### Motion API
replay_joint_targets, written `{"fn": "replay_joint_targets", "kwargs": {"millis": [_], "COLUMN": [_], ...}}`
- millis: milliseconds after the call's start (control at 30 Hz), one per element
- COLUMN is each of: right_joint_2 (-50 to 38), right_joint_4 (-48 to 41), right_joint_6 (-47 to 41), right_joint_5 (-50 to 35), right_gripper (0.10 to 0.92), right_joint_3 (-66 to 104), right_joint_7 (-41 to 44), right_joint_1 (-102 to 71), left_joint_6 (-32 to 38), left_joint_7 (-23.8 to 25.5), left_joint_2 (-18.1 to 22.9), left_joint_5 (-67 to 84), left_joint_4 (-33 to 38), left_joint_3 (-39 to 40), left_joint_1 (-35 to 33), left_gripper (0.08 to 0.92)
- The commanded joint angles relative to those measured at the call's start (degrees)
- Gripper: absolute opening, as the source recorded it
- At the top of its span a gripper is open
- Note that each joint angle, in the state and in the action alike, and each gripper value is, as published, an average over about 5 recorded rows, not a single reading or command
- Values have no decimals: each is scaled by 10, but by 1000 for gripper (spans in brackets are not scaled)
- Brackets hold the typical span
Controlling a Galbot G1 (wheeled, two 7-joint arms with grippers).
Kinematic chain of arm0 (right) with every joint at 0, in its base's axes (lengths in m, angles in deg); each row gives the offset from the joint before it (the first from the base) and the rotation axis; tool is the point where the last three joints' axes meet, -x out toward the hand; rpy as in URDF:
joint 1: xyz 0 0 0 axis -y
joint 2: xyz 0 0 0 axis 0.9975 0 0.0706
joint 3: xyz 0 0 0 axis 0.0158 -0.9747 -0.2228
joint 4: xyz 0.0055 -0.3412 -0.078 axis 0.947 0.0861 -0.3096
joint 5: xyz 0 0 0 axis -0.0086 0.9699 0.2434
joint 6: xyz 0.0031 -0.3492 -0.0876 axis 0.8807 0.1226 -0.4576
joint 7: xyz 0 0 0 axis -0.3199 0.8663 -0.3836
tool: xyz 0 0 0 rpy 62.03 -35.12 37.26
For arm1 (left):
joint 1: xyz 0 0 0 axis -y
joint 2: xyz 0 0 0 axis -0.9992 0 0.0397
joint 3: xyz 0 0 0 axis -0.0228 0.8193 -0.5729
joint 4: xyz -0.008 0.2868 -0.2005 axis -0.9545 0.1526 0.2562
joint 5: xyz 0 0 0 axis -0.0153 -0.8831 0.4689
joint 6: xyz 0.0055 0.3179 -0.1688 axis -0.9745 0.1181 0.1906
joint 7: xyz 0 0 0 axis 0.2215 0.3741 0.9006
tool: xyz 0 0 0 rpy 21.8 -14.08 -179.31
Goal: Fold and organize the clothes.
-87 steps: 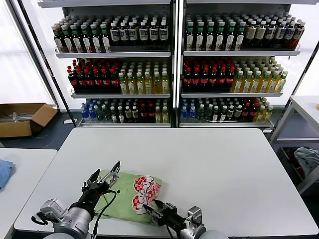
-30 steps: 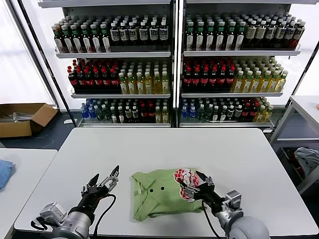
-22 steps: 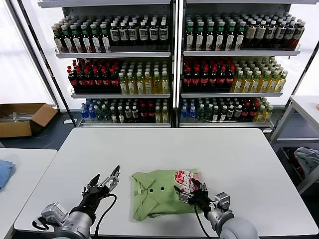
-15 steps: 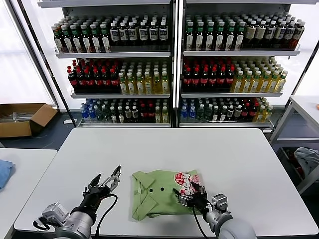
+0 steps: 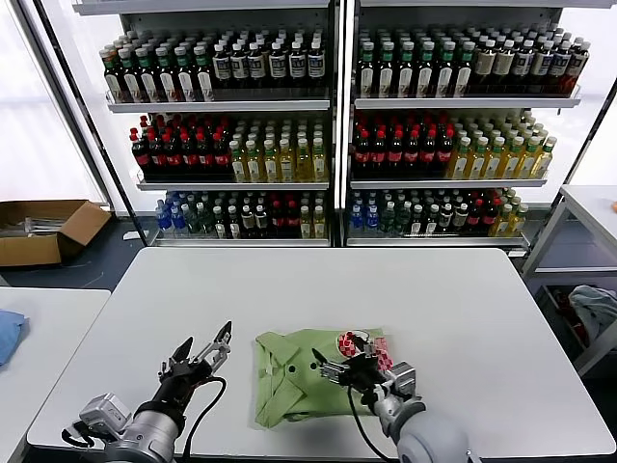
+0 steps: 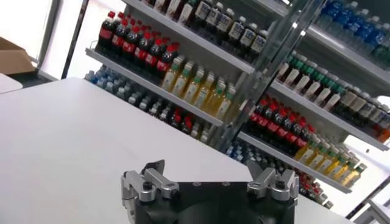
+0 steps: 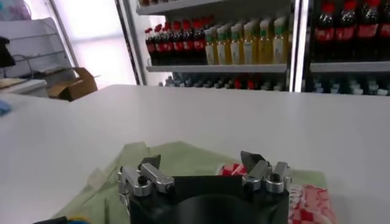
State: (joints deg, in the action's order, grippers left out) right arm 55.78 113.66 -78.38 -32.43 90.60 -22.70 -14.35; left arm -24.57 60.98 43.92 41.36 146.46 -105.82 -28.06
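Note:
One light green collared shirt [image 5: 289, 381] lies on the white table [image 5: 434, 299] near its front edge, collar and small buttons to the left, red-and-white graphic [image 5: 364, 344] at its right end. My right gripper [image 5: 337, 365] is open and empty, low over the shirt's middle beside the graphic. The right wrist view shows its jaws [image 7: 201, 165] spread over the green cloth [image 7: 183, 157], with the graphic [image 7: 311, 204] to one side. My left gripper [image 5: 204, 353] is open and empty above bare table left of the shirt; it also shows in the left wrist view [image 6: 207, 173]. The plain shirt is out of view.
Shelves of bottles [image 5: 328, 125] stand behind the table. A cardboard box [image 5: 43, 227] lies on the floor at far left. A second table [image 5: 48, 328] at left carries a blue cloth [image 5: 8, 333]. Another table [image 5: 588, 207] stands at right.
The shirt, earlier lying flat further left, now lies spread rightward with its collar showing. My right gripper has moved left from the graphic's front edge to the shirt's middle. The left arm has barely moved.

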Motion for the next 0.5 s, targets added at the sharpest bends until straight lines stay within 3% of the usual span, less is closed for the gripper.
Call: {"fn": "replay_joint_targets", "kwargs": {"millis": [33, 267, 500], "right_joint_2": [22, 8, -16], "right_joint_4": [-77, 5, 110], "right_joint_6": [-34, -22, 45], "right_joint_5": [68, 35, -2], "right_gripper": [823, 823, 823], "right_joint_3": [-69, -40, 67], "right_joint_7": [-34, -44, -15], "right_joint_1": [23, 4, -1], "left_joint_6": [1, 1, 4], "left_joint_7": [1, 1, 15], "left_joint_2": [3, 6, -1], "left_joint_5": [-3, -5, -16], "left_joint_4": [4, 4, -1], "left_joint_3": [-3, -1, -11], "left_joint_1": [-4, -2, 1], "left_gripper": [823, 823, 823]}}
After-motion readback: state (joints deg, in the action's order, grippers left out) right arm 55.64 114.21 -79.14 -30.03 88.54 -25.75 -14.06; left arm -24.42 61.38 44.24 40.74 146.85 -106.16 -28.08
